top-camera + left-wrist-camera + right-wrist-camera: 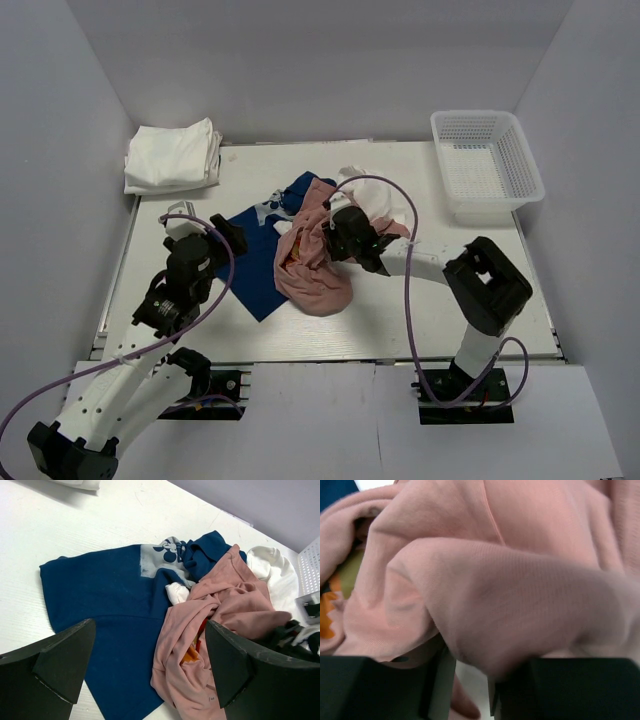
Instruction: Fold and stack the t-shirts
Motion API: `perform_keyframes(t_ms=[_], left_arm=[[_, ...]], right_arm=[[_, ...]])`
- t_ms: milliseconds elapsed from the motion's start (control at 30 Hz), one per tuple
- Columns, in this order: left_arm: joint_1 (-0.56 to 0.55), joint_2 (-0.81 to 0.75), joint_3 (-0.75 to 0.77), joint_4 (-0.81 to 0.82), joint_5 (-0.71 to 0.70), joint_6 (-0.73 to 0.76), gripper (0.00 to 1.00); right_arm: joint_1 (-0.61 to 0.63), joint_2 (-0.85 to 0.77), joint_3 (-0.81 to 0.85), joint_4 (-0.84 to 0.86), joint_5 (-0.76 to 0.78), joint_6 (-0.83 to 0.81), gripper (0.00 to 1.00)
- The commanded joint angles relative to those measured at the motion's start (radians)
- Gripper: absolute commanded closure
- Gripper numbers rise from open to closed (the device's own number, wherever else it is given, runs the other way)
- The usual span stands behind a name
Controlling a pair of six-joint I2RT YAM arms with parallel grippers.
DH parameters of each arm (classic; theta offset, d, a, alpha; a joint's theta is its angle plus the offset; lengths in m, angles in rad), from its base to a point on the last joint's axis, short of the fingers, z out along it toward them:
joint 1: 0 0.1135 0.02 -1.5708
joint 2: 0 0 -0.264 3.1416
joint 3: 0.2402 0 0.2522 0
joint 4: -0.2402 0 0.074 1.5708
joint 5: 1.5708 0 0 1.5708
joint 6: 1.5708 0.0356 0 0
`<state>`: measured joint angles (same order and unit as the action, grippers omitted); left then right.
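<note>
A crumpled dusty pink t-shirt [310, 270] lies mid-table, partly over a spread navy t-shirt [258, 262] with a white chest print. A white t-shirt [375, 195] is bunched behind the pink one. In the left wrist view the navy shirt [110, 595], pink shirt [220, 605] and white shirt [275, 575] all show. My left gripper [228, 238] is open and empty, well above the navy shirt's left part [150, 655]. My right gripper [338, 232] is closing on a fold of the pink shirt [495, 555], its fingertips [440, 685] nearly together.
A folded stack of white shirts [172, 155] sits at the table's far left corner. A white lattice basket [487, 165] stands at the far right. The white table [420, 310] shows bare in front of the pile.
</note>
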<state>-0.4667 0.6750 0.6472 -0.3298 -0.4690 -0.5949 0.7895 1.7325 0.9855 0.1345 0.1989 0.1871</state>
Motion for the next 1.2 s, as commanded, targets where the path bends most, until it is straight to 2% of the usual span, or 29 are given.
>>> perform_keyframes(t_ms=[0,33,133,300,400,567,667,867,900,1000,1100,1167], left_arm=[[0.003,-0.005,-0.014,0.027,-0.011,-0.003,0.00],[0.003,-0.005,-0.026,0.037,-0.011,-0.003,0.00],[0.003,0.005,-0.015,0.026,0.001,0.006,0.00],[0.003,0.014,-0.005,0.015,-0.011,-0.003,0.00],[0.003,0.014,-0.004,-0.006,-0.022,-0.003,0.00],[0.003,-0.006,-0.023,0.017,-0.031,-0.014,0.00],[0.003,-0.006,-0.014,0.017,-0.031,-0.014,0.00],[0.003,0.014,-0.005,0.008,-0.062,-0.014,0.00],[0.003,0.023,-0.004,-0.003,-0.062,-0.014,0.00],[0.003,0.023,-0.004,-0.012,-0.082,-0.014,0.00],[0.003,0.032,-0.004,-0.012,-0.092,-0.014,0.00],[0.003,0.041,-0.004,-0.012,-0.103,-0.014,0.00]], right_arm=[[0.010,-0.005,0.045,0.088,0.036,0.034,0.70],[0.008,-0.019,0.035,0.112,0.021,0.029,0.72],[0.008,-0.092,0.031,0.186,0.022,-0.001,1.00],[-0.006,-0.241,0.013,0.300,0.135,-0.032,1.00],[-0.029,-0.297,0.041,0.330,0.275,0.002,1.00],[-0.148,-0.344,0.117,0.347,0.474,-0.067,1.00],[-0.244,-0.329,0.267,0.306,0.510,-0.110,1.00],[-0.426,-0.240,0.603,0.182,0.475,-0.150,1.00],[-0.487,-0.228,0.645,0.169,0.468,-0.152,1.00],[-0.573,-0.095,0.870,0.070,0.453,-0.164,1.00],[-0.628,0.029,1.164,0.022,0.422,-0.179,1.00],[-0.671,0.079,1.301,0.019,0.418,-0.211,1.00]])
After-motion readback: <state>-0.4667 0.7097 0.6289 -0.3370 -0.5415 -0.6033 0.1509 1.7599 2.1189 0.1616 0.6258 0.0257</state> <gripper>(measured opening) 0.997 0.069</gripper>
